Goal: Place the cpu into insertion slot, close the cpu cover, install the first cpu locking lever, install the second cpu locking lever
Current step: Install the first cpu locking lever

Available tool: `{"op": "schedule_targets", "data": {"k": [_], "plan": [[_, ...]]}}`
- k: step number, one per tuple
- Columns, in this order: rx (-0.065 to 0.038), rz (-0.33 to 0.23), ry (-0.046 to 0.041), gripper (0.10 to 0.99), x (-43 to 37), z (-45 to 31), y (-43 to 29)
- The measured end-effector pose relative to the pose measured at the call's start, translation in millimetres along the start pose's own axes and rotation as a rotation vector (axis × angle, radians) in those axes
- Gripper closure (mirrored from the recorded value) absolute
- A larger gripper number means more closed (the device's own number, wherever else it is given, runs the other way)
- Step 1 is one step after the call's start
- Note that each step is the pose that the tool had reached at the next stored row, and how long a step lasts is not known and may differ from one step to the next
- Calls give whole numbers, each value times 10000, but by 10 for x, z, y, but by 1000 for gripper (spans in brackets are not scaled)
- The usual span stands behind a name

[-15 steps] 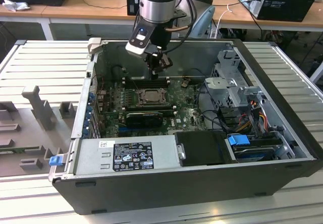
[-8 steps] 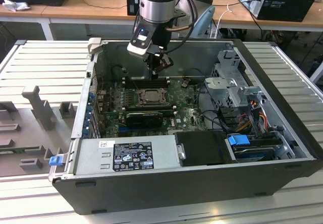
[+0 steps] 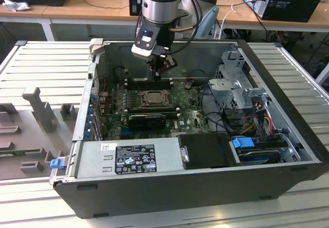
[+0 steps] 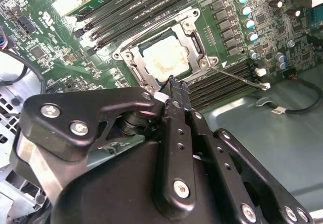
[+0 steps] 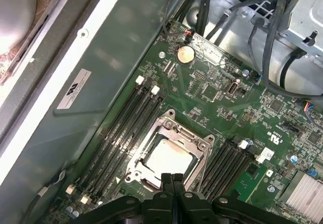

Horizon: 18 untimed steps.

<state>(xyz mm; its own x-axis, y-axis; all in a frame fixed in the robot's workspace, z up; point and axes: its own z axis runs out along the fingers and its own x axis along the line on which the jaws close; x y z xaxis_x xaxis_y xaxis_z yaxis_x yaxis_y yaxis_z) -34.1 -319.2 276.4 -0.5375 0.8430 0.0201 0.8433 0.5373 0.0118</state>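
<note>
The cpu [image 5: 169, 158], pale silver, lies in the insertion slot [image 3: 153, 98] on the green motherboard. The cpu cover [image 5: 201, 144], a dull metal frame, lies flat around it, and the chip [image 4: 164, 57] shows through its window. A thin wire locking lever [image 4: 237, 75] sticks out from one socket corner across the memory slots. My gripper [image 5: 172, 176] hangs just above the socket's edge, shut, with nothing between its black fingers [image 4: 175, 90]. In the exterior view the gripper [image 3: 160, 74] sits inside the open case, behind the socket.
Long black memory slots [image 5: 123, 128] flank the socket on both sides. A black card [image 3: 148, 120] lies in front of the socket. The power supply [image 3: 128, 158] fills the case's front, and drive cages and cables [image 3: 241, 92] stand at the exterior view's right.
</note>
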Motion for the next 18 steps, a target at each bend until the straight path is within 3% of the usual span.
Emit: {"op": "schedule_targets", "data": {"k": [8,18], "plan": [[11,-557,7,980,0,0,0],[48,-2400,28,980,0,0,0]]}}
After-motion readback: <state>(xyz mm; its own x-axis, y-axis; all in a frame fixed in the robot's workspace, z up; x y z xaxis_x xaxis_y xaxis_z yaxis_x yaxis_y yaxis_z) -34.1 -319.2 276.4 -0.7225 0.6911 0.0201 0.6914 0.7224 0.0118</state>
